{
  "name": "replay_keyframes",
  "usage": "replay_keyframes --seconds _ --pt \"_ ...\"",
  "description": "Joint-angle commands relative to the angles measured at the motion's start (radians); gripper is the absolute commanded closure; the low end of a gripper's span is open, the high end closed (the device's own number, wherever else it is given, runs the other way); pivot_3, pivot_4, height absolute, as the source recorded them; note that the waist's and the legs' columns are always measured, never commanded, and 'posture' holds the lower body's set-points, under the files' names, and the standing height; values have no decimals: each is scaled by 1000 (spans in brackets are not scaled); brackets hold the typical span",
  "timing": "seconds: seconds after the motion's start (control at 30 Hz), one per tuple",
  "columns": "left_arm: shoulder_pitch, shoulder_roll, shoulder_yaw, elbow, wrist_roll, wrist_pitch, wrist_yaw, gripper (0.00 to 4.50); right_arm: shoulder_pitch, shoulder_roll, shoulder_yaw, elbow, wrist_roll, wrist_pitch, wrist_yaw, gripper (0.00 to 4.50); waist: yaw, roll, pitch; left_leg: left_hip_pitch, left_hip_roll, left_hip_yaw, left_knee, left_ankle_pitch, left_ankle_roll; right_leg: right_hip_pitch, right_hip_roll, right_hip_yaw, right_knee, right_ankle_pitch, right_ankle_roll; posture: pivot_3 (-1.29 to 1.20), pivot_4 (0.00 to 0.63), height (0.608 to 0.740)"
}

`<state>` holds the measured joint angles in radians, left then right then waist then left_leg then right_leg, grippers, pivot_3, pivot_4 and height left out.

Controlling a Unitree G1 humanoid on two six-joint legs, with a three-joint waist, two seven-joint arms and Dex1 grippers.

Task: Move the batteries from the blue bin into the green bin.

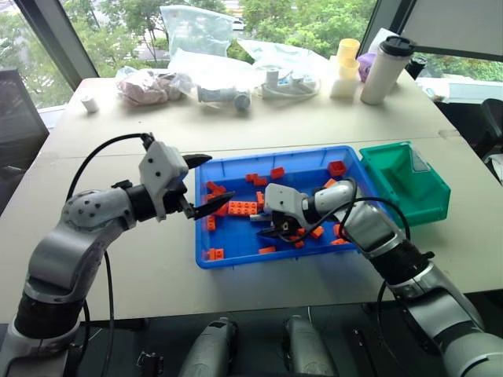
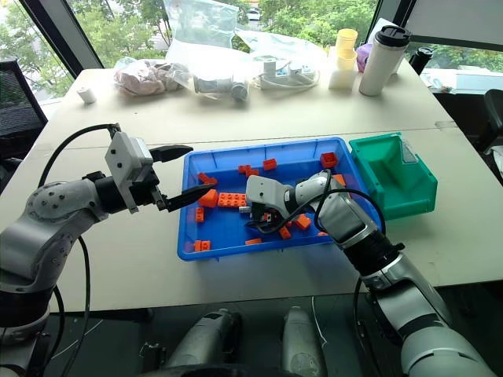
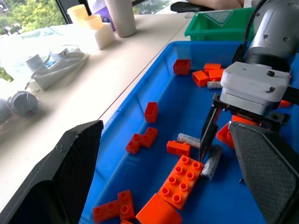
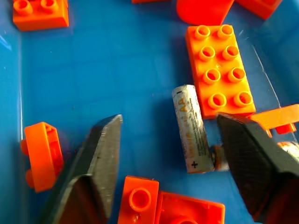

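Observation:
The blue bin (image 1: 206, 259) lies mid-table, scattered with orange bricks (image 1: 243, 207). My right gripper (image 1: 275, 232) reaches down into it, open. In its wrist view a silver-grey AA battery (image 4: 191, 128) lies flat on the bin floor between the two fingers, nearer one of them and ungripped. That same battery (image 3: 211, 163) sits beside a large orange brick; two more batteries (image 3: 188, 139) (image 3: 214, 85) lie farther along the bin. My left gripper (image 1: 207, 183) hovers open over the bin's left rim, holding nothing. Just right of the blue bin stands the green bin (image 1: 409, 188).
Along the back of the table sit plastic bags (image 1: 204, 47), a white tumbler (image 1: 385, 69), yellow cups (image 1: 347, 59) and a small white roll (image 1: 90, 104). Bare tabletop runs left of the blue bin and along the front edge.

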<state>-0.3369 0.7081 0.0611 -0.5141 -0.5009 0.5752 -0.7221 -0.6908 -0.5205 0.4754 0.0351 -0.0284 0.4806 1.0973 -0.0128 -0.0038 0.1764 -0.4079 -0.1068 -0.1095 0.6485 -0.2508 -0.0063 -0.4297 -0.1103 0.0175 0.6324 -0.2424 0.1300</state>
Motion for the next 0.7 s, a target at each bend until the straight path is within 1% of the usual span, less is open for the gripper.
replay_keyframes --seconds 0.03,0.1,0.2,0.33,0.37,0.47,0.53,0.63,0.7 --pt "1 9 26 -36 2 -11 7 0 -30 14 11 21 -23 -28 -2 3593 0 0 0 0 0 0 0 0 0 0 0 0 0 0 0 0 150 740" --pt "6 10 28 -41 1 -10 11 0 -39 13 12 29 -38 -37 -10 4483 0 0 0 0 0 0 0 0 0 0 0 0 0 0 0 0 150 740" --pt "12 10 29 -50 1 -8 16 0 -52 -2 -26 -10 -24 -26 -5 4483 0 0 0 0 0 0 0 0 0 0 0 0 0 0 0 0 150 740" --pt "15 10 32 -55 1 -8 19 0 -80 -46 -133 -86 31 42 -8 4483 2 0 0 0 0 0 0 0 0 0 0 0 0 0 0 0 150 740" --pt "14 10 32 -54 1 -9 19 0 -89 -71 -186 -100 49 69 -19 4483 2 0 0 0 0 0 0 0 0 0 0 0 0 0 0 0 150 740" --pt "5 4 24 -44 2 -14 17 0 -109 -184 -377 -92 96 178 -64 4483 9 0 0 0 0 0 0 0 0 0 0 0 0 0 0 0 150 740" --pt "2 0 17 -36 5 -22 12 0 -95 -259 -453 -61 102 213 -89 4483 20 0 0 0 -1 0 0 0 0 0 -1 0 -1 0 0 0 150 740" --pt "-9 -8 1 -13 8 -37 -4 0 -31 -386 -538 2 91 222 -110 4483 27 0 0 0 -1 0 0 0 1 1 -1 0 -2 0 0 0 150 740" --pt "-24 -15 -14 9 15 -51 -14 0 33 -452 -554 11 74 196 -117 4483 26 0 0 0 -1 0 0 -1 1 1 -1 -1 -2 0 0 0 150 740"
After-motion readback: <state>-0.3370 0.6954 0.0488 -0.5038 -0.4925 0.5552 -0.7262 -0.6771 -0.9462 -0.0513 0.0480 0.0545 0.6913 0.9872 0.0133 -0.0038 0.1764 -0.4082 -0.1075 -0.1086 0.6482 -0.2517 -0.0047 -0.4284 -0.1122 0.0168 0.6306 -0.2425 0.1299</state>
